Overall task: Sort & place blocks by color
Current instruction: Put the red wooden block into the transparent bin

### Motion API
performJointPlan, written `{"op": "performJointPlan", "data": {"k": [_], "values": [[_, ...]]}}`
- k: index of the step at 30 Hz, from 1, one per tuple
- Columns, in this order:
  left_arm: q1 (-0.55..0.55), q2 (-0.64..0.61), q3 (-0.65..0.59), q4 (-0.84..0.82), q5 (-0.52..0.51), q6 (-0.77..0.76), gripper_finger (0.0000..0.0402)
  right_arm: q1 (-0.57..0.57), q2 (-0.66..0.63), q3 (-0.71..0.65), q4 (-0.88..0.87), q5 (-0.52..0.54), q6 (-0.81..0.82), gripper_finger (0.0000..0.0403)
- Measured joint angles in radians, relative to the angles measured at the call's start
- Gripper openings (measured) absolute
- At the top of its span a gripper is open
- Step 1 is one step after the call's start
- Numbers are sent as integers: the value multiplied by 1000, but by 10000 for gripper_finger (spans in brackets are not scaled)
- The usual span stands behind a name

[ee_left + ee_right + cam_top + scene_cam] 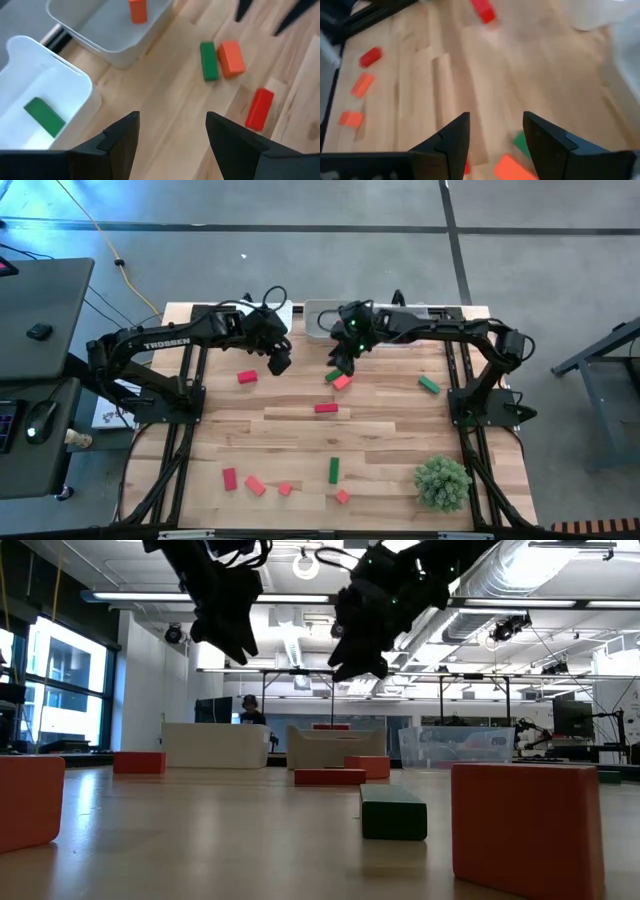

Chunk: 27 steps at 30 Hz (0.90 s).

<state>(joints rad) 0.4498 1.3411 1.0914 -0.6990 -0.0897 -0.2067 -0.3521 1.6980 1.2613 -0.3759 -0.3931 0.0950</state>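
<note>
Risk sits beneath my right gripper (343, 363), parted and empty above a green block (331, 376) touching a salmon block (342, 383) mid-table; closing could catch both; my left gripper (279, 360), also spread empty, hovers near the far trays (318, 311).

A robotics lab — exposed ceiling ducts (560, 580), strip lights, more test rigs (480, 690) beyond the wooden bench (300, 440).

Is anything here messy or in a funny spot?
Nothing is broken or spilled. Loose blocks lie scattered over the table, unsorted, like the green block near the front. The oddest thing is the bushy green plant ball at the front right corner, which is no block at all.
</note>
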Motion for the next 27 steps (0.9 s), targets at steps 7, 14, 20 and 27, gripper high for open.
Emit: {"op": "performJointPlan", "data": {"k": [7, 14, 20, 27], "values": [[-63, 0, -31, -59, 0, -55, 218, 118, 2, 0, -1, 12, -27, 172], [-135, 0, -31, -73, 0, -79, 218, 230, 2, 0, -20, 178, -72, 172], [-178, 0, -31, -72, 0, -79, 218, 317, 25, 0, -42, 284, -77, 172], [-207, 0, -31, -72, 0, -78, 218, 373, 97, 0, -41, 348, -70, 172]]}}
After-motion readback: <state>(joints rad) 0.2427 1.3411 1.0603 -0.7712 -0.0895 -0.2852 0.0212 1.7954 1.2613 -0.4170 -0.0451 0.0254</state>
